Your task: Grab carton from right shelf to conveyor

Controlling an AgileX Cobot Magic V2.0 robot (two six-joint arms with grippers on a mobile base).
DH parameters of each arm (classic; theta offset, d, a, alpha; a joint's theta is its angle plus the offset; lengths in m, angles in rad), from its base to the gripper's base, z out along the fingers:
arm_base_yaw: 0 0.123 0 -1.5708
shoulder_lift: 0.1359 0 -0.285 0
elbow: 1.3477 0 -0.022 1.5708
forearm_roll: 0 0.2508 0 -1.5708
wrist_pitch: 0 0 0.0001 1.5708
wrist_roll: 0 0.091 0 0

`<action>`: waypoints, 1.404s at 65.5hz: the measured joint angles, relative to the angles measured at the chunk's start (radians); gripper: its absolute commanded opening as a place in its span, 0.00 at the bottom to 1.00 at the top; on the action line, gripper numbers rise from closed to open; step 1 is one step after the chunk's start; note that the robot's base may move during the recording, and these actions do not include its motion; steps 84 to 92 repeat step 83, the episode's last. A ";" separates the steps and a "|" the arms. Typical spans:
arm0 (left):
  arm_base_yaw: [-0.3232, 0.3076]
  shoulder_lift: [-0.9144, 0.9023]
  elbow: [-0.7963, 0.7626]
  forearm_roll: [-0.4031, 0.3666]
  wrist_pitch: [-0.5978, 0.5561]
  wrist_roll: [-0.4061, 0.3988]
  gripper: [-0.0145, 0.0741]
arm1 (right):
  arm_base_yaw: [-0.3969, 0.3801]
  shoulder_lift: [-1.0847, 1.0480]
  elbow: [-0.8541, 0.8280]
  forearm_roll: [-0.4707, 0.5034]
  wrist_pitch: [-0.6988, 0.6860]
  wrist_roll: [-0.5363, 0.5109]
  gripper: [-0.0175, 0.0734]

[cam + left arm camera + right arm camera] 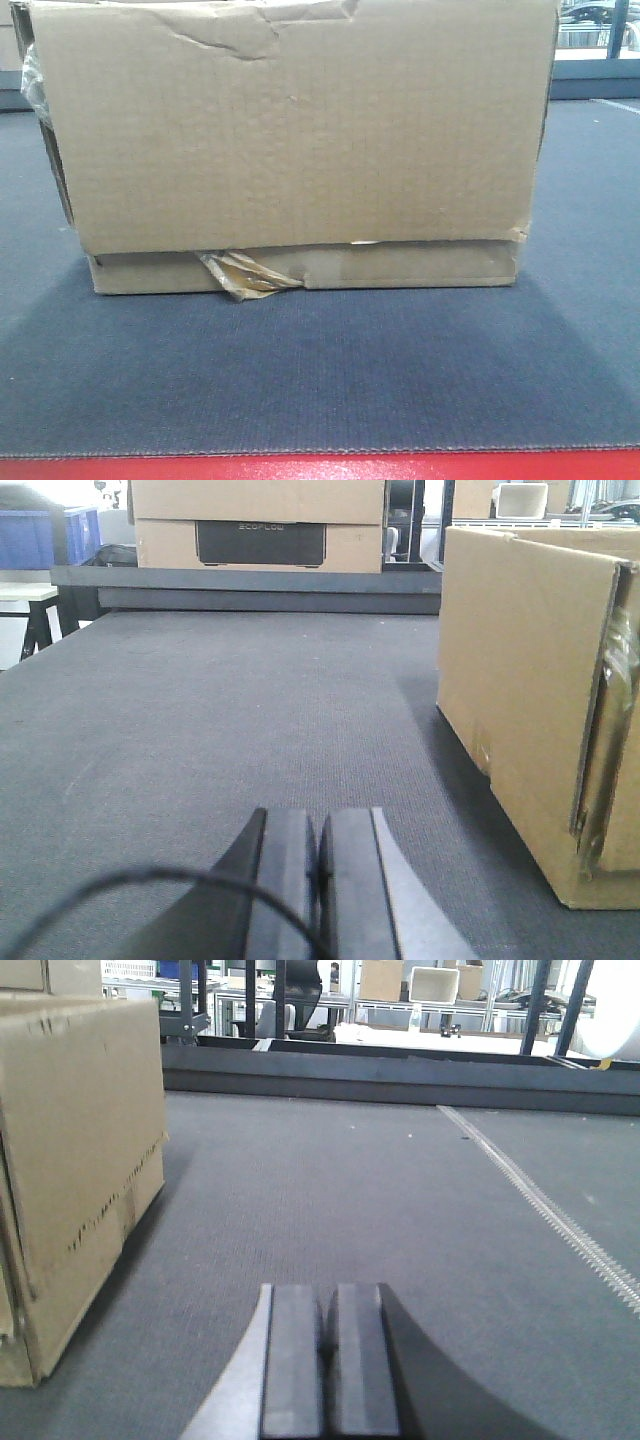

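Front-facing view: carton (290, 140) sits on conveyor (320, 370), both grippers closed.

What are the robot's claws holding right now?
Nothing. The left claw and right claw are both shut and empty, beside the carton sitting on the conveyor.

The front camera sits low at the belt's red edge (320, 468), looking straight across the conveyor (320, 380) at the broad face of the carton (300, 140), close enough that the box nearly fills the picture. The left wrist camera rides just above the left gripper (320, 860), skimming the belt with the carton's end wall on its right. The right wrist camera looks over the right gripper (330, 1350), with the carton on its left. All three share carton and belt.
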 measured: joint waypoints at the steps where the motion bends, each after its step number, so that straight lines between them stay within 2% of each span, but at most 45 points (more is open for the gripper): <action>1: 0.000 0.000 0.000 0.000 0.000 0.000 0.17 | 0.002 0.000 0.006 0.000 -0.010 0.000 0.12; 18: 0.000 0.000 0.000 0.000 0.000 0.000 0.17 | 0.031 -0.001 0.021 0.000 -0.090 -0.002 0.12; 92: 0.000 0.000 0.000 0.000 0.000 0.000 0.17 | 0.032 -0.001 0.021 0.002 -0.102 -0.002 0.12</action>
